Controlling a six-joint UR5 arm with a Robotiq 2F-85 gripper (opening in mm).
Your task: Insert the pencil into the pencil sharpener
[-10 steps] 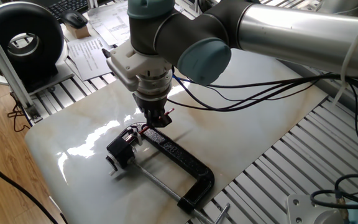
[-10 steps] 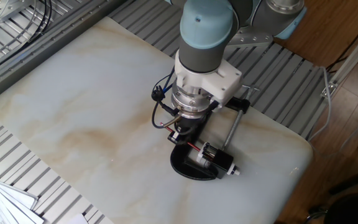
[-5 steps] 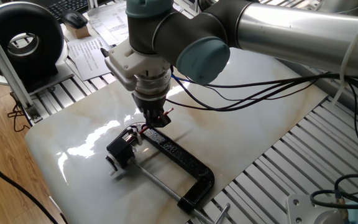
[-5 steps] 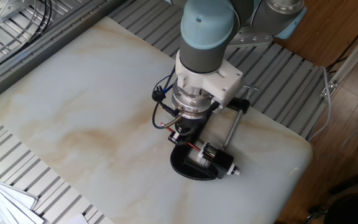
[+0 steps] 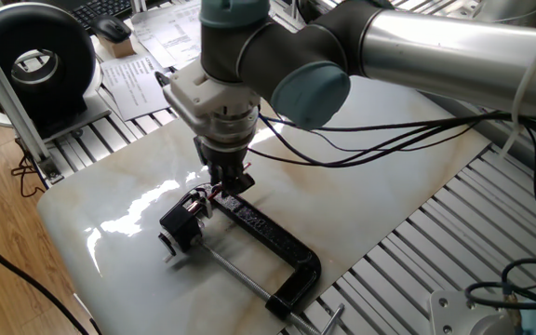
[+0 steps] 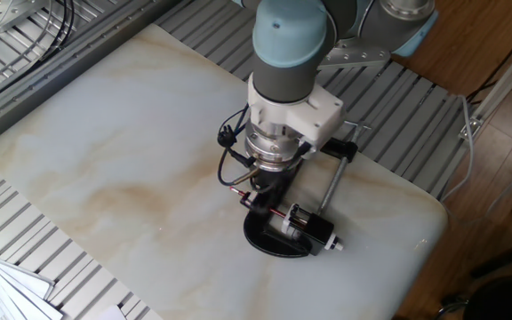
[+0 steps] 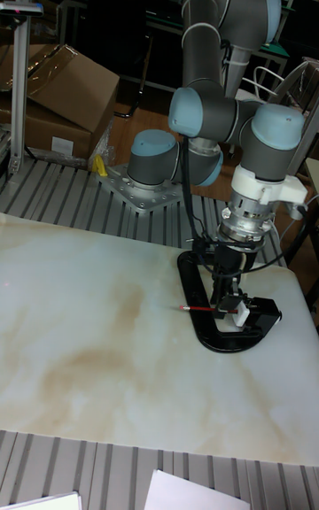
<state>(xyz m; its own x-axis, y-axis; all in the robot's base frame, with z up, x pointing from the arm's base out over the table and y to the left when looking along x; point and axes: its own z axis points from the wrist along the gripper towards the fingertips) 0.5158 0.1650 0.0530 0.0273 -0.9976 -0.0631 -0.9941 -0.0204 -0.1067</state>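
Observation:
My gripper (image 6: 261,188) (image 5: 232,182) (image 7: 224,296) hangs low over the marble table, opening around the pencil (image 6: 243,195) (image 7: 197,308). The thin dark-red pencil lies almost level, and its rear end sticks out from the fingers on the side away from the sharpener. The pencil sharpener (image 6: 312,228) (image 5: 182,223) (image 7: 260,312) is a small black block with whitish bits at its base. It sits inside the jaws of a big black C-clamp (image 5: 273,237) (image 6: 269,242). The pencil's front end reaches the sharpener's face; I cannot tell whether it is inside.
The clamp's silver screw rod (image 6: 334,182) (image 5: 235,272) runs beside the sharpener. Black cables (image 5: 361,140) trail from the wrist. Papers and a keyboard (image 5: 110,14) lie beyond the table's far edge in one fixed view. Slotted aluminium rails (image 6: 78,53) border the marble slab.
The wrist has shifted and turned a little. More of the pencil's rear end now shows beyond the fingers. Sharpener and clamp have not moved.

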